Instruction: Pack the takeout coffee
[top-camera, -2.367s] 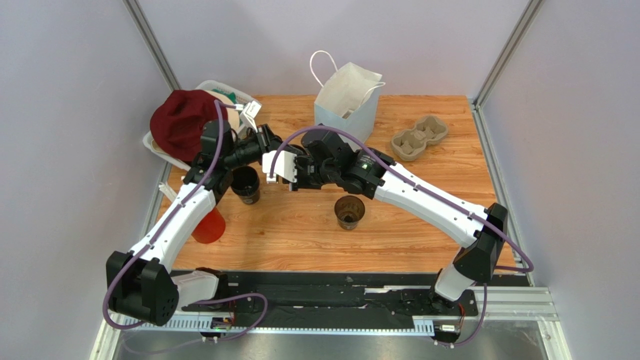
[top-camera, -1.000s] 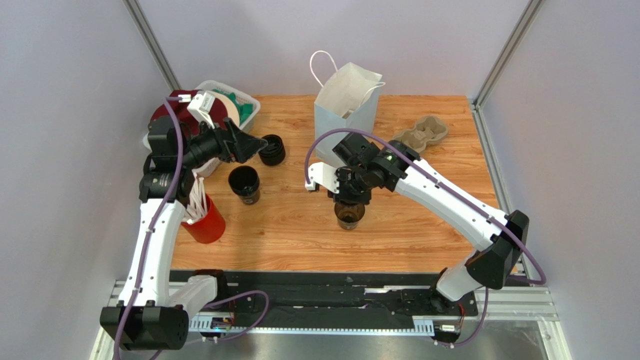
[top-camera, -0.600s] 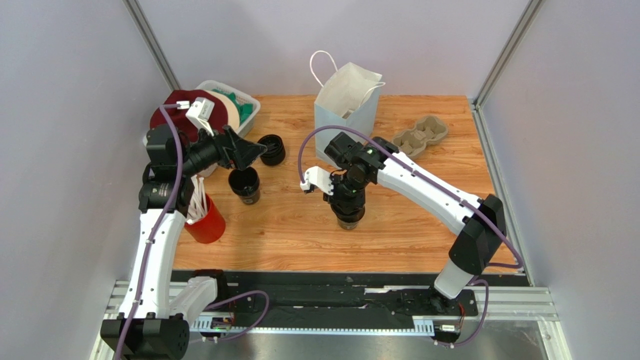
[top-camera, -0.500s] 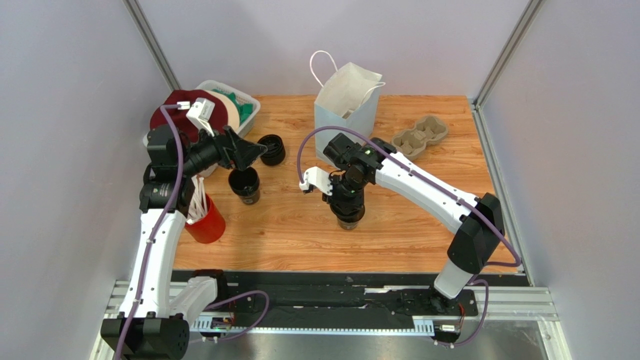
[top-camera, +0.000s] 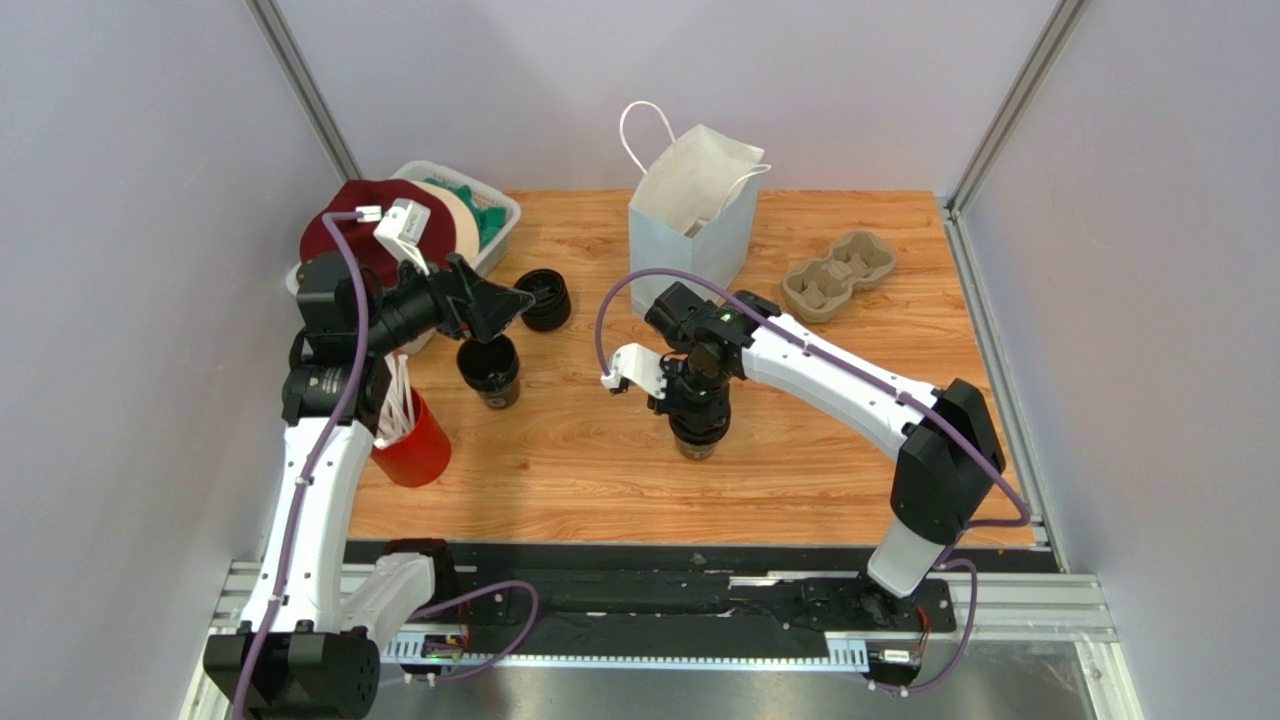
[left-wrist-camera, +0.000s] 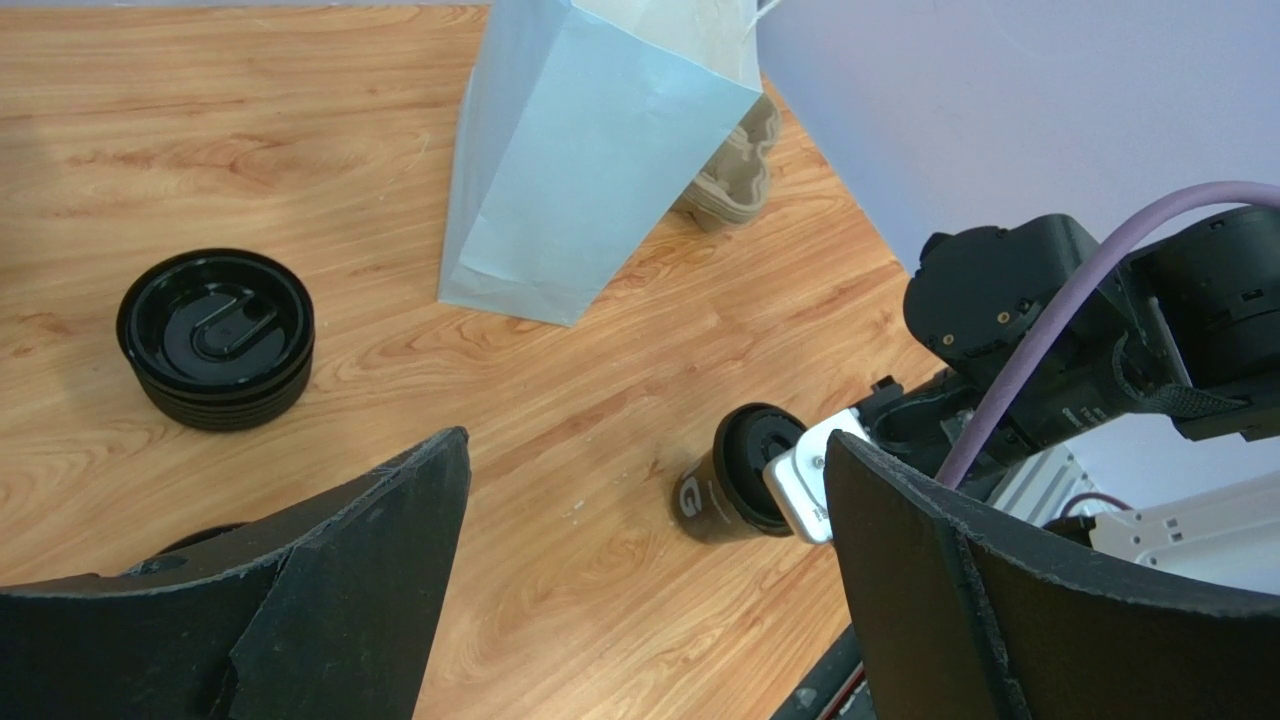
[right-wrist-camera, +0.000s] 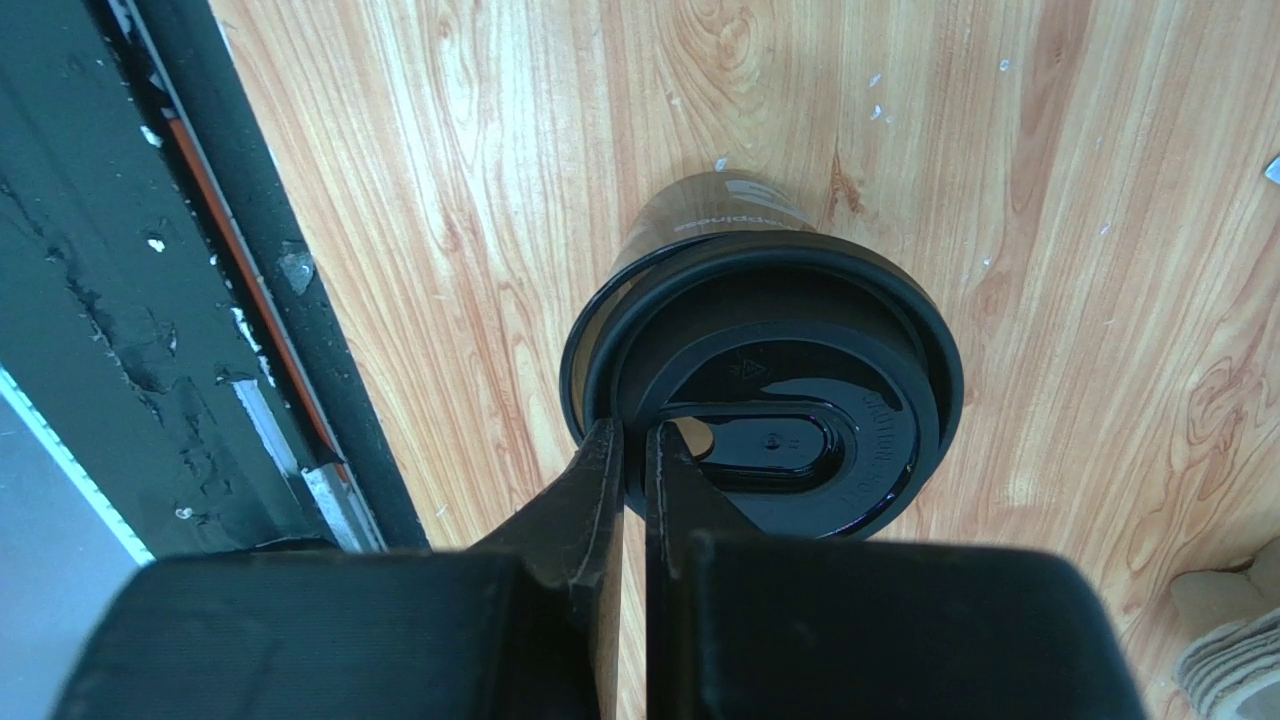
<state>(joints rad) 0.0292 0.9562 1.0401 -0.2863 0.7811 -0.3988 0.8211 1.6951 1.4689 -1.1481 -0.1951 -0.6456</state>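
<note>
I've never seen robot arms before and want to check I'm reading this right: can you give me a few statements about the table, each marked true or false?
1. The bag stands upright at the far side of the table. True.
2. The right gripper pinches the edge of a lid that lies on a cup. True.
3. The left gripper is shut on a straw. False: it is wide open and holds nothing.
4. The tray holds two cups. False: its wells are empty.
5. The open cup below the left gripper has a lid on. False: it has none.
</note>
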